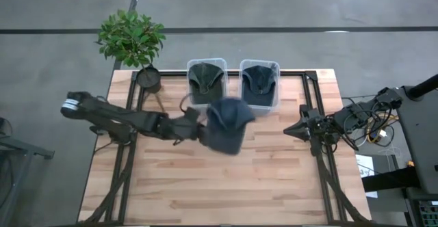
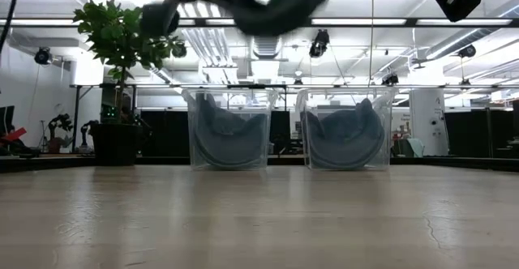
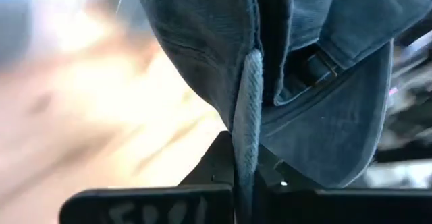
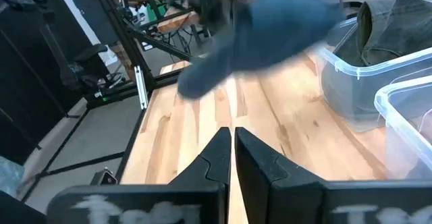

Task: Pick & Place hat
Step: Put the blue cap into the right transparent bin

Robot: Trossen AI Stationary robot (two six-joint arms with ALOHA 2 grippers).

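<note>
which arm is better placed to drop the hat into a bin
Left. The left gripper already holds the blue hat in the air just short of the bins; the right gripper waits shut at the table's right edge.

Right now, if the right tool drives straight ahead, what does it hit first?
Probably the blue cap hanging from the left tool: the right tool points across the table at it. Depth is unclear, so it might pass underneath.

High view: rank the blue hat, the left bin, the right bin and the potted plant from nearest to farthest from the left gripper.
1. Blue hat: held in the left gripper, over mid-table.
2. Left bin: just behind the gripper, at the back edge.
3. Right bin and potted plant: too close to call; the bin at back right, the plant at the back left corner.
</note>
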